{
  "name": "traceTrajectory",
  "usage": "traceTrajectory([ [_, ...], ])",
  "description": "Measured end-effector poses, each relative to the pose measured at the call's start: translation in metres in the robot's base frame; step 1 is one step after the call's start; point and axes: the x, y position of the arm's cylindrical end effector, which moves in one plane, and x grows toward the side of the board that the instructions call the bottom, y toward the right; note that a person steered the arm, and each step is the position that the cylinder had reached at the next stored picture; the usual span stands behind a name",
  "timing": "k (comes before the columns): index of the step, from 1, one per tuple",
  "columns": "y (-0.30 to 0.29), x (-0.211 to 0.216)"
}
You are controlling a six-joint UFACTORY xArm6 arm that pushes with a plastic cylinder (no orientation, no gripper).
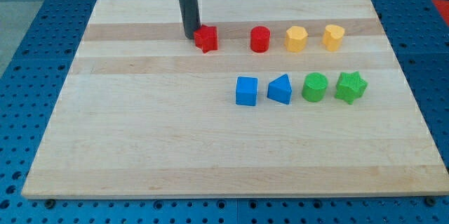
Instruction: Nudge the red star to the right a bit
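The red star [206,38] lies near the view's top, left of the other blocks on the wooden board [140,126]. My tip [190,36] stands at the star's left side, touching or almost touching it. To the star's right in the same row sit a red cylinder [260,39], a yellow block [297,38] and another yellow block [333,37]. The gap between the star and the red cylinder is about one block wide.
A lower row holds a blue cube [246,90], a blue wedge-like block [280,89], a green cylinder [315,87] and a green star [350,87]. The board rests on a blue perforated table [28,55].
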Motion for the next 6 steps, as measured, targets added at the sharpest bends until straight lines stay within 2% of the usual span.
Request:
traceTrajectory([
  [2,0.003,0.000],
  [3,-0.054,0.001],
  [5,-0.053,0.047],
  [6,-0.039,0.044],
])
